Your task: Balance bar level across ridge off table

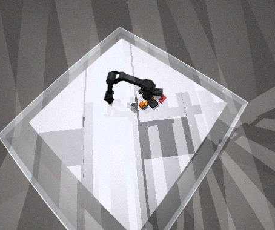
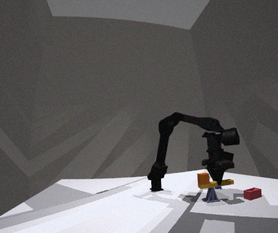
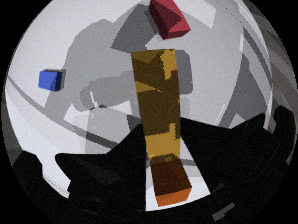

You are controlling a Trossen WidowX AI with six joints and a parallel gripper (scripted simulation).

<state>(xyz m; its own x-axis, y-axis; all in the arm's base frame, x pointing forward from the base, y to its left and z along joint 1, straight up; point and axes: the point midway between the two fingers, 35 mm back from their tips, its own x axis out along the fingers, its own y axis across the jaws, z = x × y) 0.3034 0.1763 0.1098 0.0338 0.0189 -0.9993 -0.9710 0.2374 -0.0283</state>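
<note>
In the exterior view, nearest stands the slate-blue ridge (image 1: 145, 107) (image 2: 212, 195), a flared wedge-shaped support on the pale table (image 1: 111, 151) (image 2: 106, 211). A red rectangular block (image 1: 162, 98) (image 2: 252, 194) (image 3: 169, 19) sits on the table near it, apart from the ridge. Above the ridge lies the long, flat yellow bar (image 1: 146, 103) (image 2: 210, 185) (image 3: 159, 110), clear of the table; whether it touches the ridge cannot be told. An orange block (image 1: 142, 105) (image 2: 202, 178) (image 3: 171, 182) stands on one end of the bar. The black gripper (image 1: 148, 101) (image 2: 219, 183) (image 3: 160, 124) points down, its fingers clamped on the bar. Whether a pale patch on the gripper in the wrist view is a label cannot be told. Behind the bar is a small blue block (image 2: 218, 187) (image 3: 50, 80), partly hidden in the exterior view. Farther back, the black jointed arm (image 1: 132, 79) (image 2: 165, 144) arches up from its foot.
</note>
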